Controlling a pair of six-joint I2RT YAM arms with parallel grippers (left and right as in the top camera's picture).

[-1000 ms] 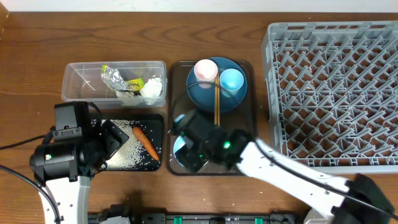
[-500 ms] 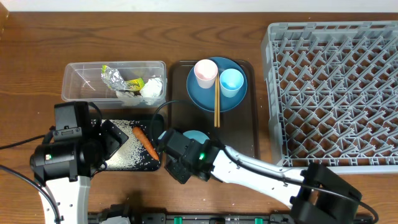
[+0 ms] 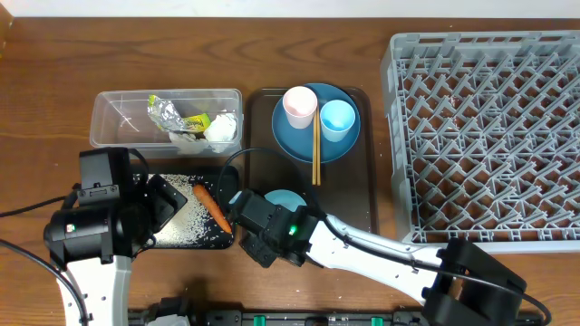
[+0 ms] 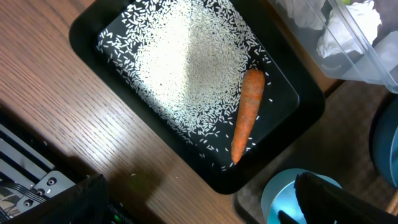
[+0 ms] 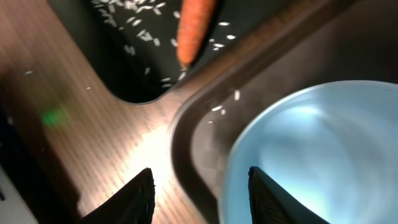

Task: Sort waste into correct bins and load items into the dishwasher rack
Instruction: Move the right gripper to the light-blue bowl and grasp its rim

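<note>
Plate (image 3: pixel 292 141) 1 | bowl (image 3: pixel 285 198) 1 | pink cup (image 3: pixel 300 105) 1 | blue cup (image 3: pixel 337 119) 1

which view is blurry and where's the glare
Right wrist: soft all over, the carrot and bowl smeared, with a bright glare patch on the table. Left wrist: sharp, the single rice grains crisp, a paler lit patch across them. Overhead: sharp and evenly lit, no strong glare.
</note>
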